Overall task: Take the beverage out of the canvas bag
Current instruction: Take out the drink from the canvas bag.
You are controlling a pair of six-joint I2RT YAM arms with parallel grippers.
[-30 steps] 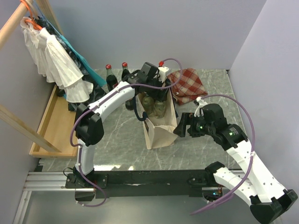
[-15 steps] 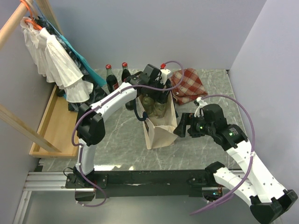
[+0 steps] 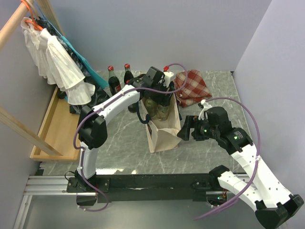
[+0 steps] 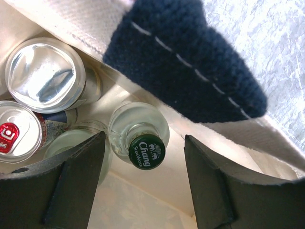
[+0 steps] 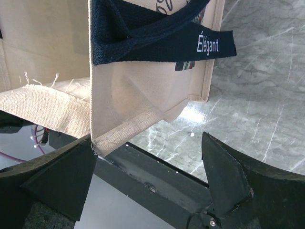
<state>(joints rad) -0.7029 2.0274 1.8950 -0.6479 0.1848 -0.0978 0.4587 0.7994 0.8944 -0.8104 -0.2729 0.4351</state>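
Straight below the left gripper [image 4: 143, 143], one canvas bag [image 4: 62, 19] held two cans [image 4: 45, 71] and two clear glass bottles [image 4: 146, 151], one green-capped and one half hidden, while three dark bottles [image 3: 113, 82], two with red caps in view, stood to its left and one red checked cloth [image 3: 193, 86] lay to its right

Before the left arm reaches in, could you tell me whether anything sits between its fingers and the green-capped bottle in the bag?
Nothing visible does: the left gripper is open and the green-capped bottle shows clear between its fingers. The navy handle hangs close beside that path at the rim of the canvas bag.
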